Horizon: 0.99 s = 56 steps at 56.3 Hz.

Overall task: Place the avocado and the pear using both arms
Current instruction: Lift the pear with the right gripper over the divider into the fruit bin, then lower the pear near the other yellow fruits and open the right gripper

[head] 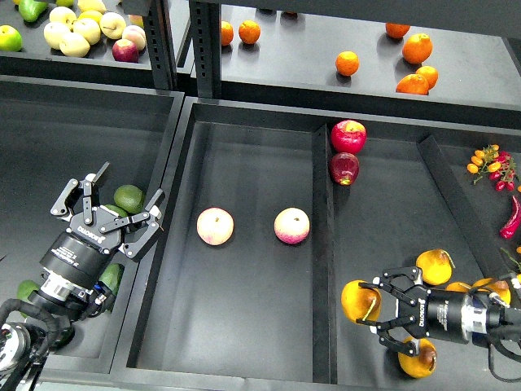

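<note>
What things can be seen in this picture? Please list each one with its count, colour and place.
avocados: several, green, left bin, partly hidden by the left arm
pears: about five, orange-yellow, right bin, near the right gripper
pink-cream fruits: two, middle bin
red apples: two, back of the right bin by the divider
oranges: about eight, back right shelf
pale apples: a pile, yellow-cream, one reddish, back left shelf
green fruits: two, far left of that shelf
small tomatoes: a bunch, red and orange, far right
chilli: one, red, right edge
left gripper: open, over the avocados
right gripper: closed on a pear
</note>
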Motion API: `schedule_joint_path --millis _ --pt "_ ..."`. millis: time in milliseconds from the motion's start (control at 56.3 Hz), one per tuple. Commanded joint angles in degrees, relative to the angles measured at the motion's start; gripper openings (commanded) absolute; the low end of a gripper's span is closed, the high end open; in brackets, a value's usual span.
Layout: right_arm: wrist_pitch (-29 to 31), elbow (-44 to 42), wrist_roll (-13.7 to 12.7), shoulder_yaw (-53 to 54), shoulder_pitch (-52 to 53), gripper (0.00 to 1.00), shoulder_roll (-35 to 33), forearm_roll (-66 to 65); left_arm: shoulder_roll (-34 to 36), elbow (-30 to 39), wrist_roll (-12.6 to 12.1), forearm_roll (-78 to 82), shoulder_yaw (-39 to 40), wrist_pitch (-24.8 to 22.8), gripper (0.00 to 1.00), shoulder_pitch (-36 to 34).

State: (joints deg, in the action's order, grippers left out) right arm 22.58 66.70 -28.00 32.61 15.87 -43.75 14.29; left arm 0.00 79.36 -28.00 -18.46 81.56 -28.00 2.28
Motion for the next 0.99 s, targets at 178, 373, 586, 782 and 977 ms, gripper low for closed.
schedule_joint_path --millis 178,373,586,782,977 --pt "0.18 -4.73 0.00 -0.36 -0.93 0.27 2.27 -2.77 0.00 0.00 0.00 0.00 0.00 0.00 0.99 0.09" --pt "0.18 -7.37 0.00 -0.27 -0.84 0.27 4.38 -3.91 0.00 0.00 0.00 0.00 0.00 0.00 0.99 0.09" --pt "0.27 -10.09 0.00 -0.18 -0.84 0.27 6.05 -5.15 0.00 0.00 0.00 0.00 -0.09 0.00 0.99 0.09" --pt "0.27 -12.55 0.00 -0.18 -0.84 0.28 7.80 -6.11 0.00 -0.08 0.00 0.00 -0.09 0.00 0.99 0.09" --pt "1.50 -15.10 0.00 -0.09 -0.49 0.29 9.21 -6.47 0.00 -0.08 0.00 0.00 -0.09 0.00 0.99 0.18"
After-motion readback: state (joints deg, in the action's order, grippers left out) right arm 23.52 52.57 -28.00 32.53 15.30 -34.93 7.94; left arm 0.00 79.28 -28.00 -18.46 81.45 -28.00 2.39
